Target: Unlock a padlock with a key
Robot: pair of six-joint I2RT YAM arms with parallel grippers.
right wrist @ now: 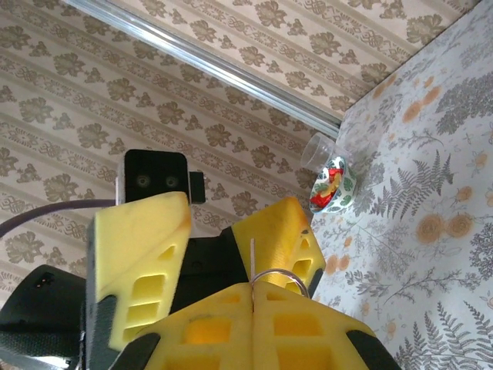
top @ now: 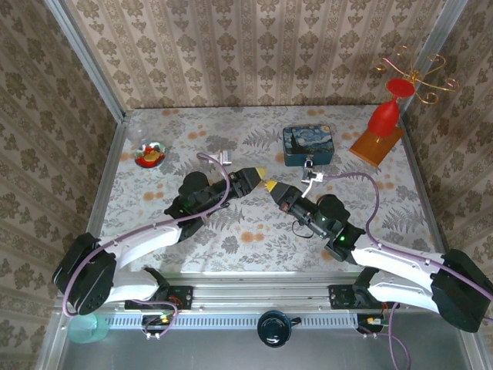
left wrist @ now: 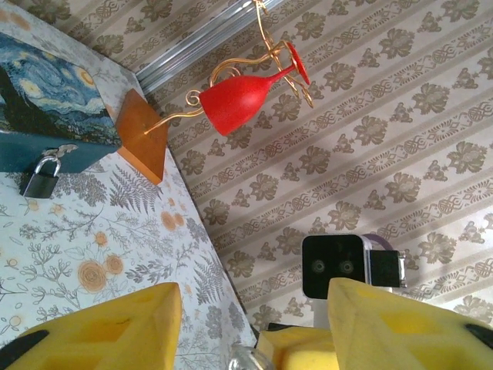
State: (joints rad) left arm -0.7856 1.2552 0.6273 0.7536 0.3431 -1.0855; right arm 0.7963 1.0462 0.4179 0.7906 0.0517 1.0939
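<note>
Floral bench, mid-frame: right hand clamped on key, left hand open astride it. Likely handover; left must close squarely, padlock untouched.

The table wears a ferny floral cover; near its far edge sit a blue painted tin, the padlock hanging at its front, an orange wooden base at right, a small bowl at left
</note>
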